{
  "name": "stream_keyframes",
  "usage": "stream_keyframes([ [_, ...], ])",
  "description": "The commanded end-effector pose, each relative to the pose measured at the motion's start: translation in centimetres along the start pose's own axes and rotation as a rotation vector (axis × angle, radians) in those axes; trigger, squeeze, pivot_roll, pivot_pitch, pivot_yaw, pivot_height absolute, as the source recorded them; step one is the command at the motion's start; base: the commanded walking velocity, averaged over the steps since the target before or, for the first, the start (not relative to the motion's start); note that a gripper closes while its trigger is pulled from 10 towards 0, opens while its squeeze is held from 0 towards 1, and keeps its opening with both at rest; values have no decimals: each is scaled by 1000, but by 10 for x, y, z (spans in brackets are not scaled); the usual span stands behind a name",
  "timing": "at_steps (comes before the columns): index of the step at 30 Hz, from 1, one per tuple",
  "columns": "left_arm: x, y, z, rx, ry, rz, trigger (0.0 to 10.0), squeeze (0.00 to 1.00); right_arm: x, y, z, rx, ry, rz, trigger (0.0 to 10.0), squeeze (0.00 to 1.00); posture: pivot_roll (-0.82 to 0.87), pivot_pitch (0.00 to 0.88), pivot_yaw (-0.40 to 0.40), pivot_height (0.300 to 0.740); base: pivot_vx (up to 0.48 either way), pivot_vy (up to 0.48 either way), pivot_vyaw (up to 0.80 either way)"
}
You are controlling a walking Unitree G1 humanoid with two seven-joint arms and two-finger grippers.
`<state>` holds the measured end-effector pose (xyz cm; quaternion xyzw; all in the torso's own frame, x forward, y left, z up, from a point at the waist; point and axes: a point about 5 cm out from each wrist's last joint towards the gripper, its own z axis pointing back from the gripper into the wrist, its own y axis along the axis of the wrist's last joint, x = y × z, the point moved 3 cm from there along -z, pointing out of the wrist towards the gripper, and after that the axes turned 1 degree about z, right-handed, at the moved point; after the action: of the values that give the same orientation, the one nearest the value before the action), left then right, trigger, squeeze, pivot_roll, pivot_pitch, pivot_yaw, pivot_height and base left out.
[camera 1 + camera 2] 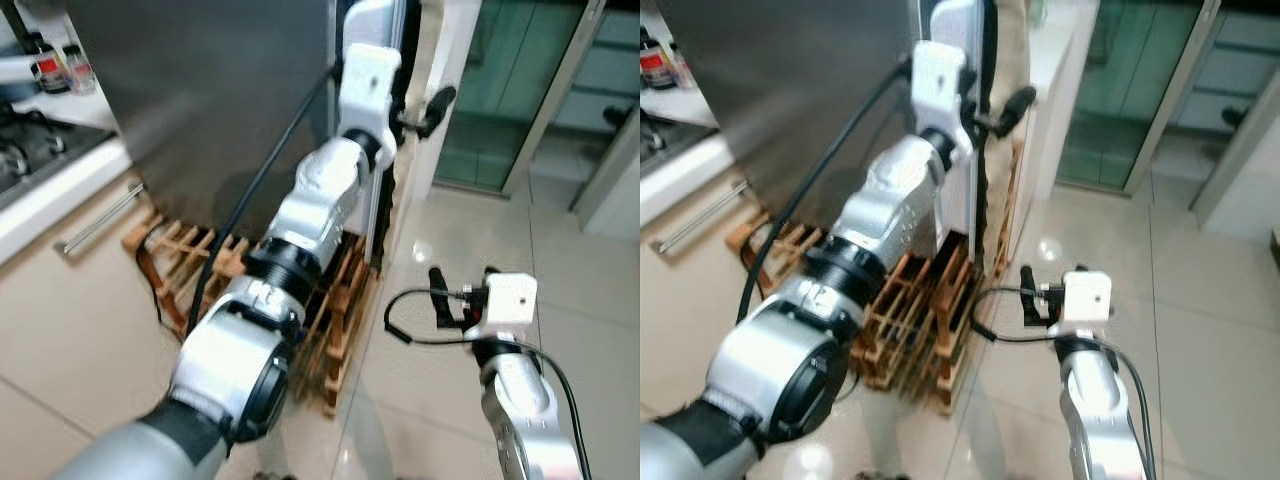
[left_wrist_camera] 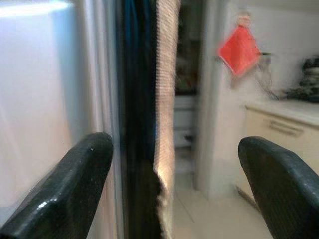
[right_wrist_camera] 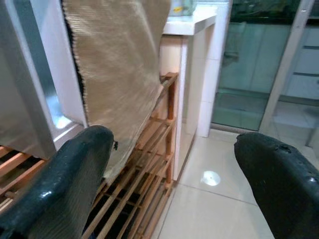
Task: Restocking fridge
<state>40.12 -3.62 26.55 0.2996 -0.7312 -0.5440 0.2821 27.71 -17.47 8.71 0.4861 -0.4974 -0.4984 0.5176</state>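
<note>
The right gripper hovers low over the pale tiled floor, fingers spread wide. Beyond, the left gripper, also wide open, reaches the edge of the tall grey steel fridge, above a wooden slatted rack.

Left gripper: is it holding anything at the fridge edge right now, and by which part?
Nothing is held. The left gripper is open at the fridge door's edge, its fingers apart beside the hanging beige cloth.

Silver arms, black elbow joints, white wrist housings, black cables, black jaws
</note>
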Motion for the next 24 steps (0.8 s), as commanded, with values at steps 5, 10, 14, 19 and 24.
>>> stream_keyframes([
  [5,158,52,9,233,-771,403,10000,0,3,3,5,2,-11,11,10000,0,-294,0,104,740,0,0,0],
  [10,160,66,26,274,-865,423,10000,0,2,3,5,0,-9,8,10000,0,-294,0,103,740,0,0,0],
  [14,107,32,25,198,-653,297,10000,0,1,4,2,3,-9,6,10000,0,-274,0,96,740,0,0,0],
  [19,24,1,44,97,-335,172,10000,0,2,10,-6,24,-14,3,10000,0,-246,0,95,740,0,0,0],
  [24,-89,-17,115,28,80,48,10000,0,7,19,-22,57,-25,23,10000,0,-207,0,89,740,0,0,265],
])
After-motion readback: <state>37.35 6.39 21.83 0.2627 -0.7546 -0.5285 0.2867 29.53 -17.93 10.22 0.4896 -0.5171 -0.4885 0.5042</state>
